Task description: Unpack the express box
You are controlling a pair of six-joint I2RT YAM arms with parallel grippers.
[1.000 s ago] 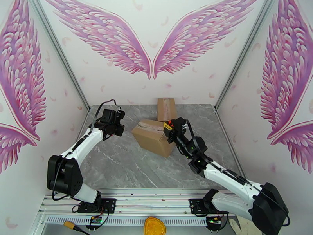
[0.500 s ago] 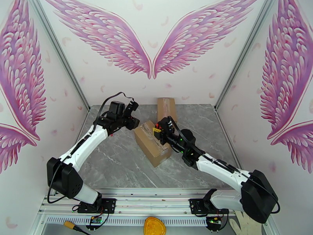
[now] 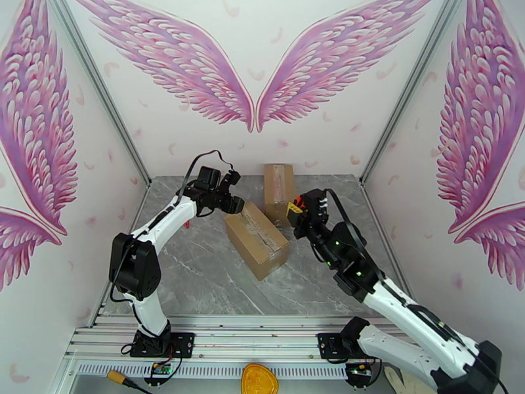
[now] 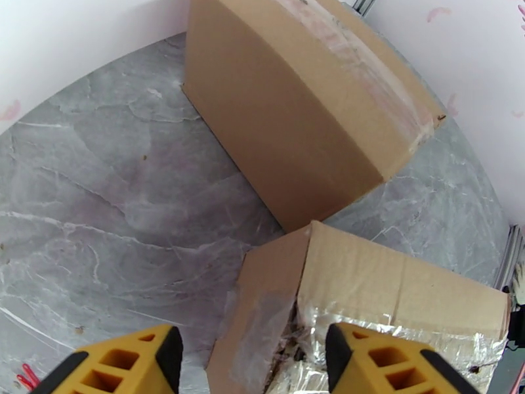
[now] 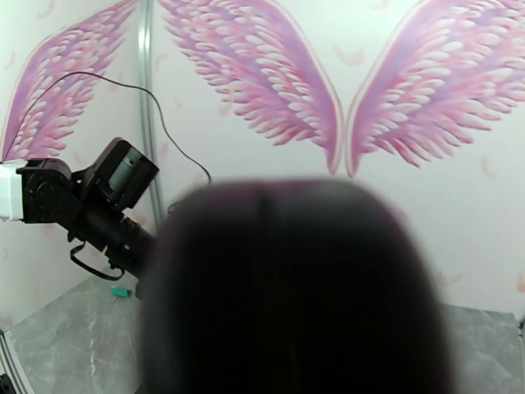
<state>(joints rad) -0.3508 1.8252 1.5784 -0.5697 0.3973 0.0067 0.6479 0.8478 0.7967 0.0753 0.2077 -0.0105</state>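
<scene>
my left hand, fingers apart, hangs over the far-left corner of the express box — it lies mid-tabletop, long axis running from here to near-right. my right hand is just beside its right side — apart or together, i cannot tell.

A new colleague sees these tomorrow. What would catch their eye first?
The big pink wings painted on the back and side walls dominate. On the grey marble table sit two taped cardboard boxes, the near box angled in front of the far box. The left gripper, jaws apart, hangs over the near box's taped corner.
</scene>
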